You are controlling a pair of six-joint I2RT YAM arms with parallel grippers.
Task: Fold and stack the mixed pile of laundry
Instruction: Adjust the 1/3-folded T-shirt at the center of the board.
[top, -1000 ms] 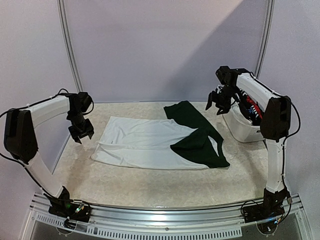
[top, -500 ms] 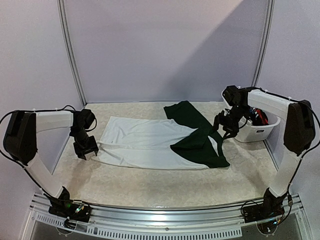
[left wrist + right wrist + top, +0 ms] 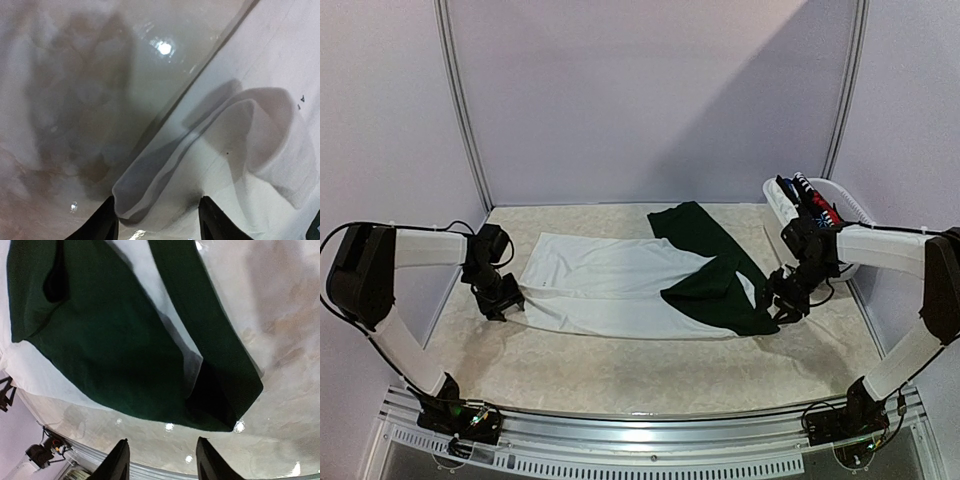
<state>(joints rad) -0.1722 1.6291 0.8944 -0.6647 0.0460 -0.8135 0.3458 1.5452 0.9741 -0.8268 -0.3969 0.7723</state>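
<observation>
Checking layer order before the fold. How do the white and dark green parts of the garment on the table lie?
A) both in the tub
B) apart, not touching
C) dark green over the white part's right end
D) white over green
C: a dark green sleeve of the spread white garment lies folded across its right end, and the right wrist view shows white cloth peeking out beneath it.
</observation>
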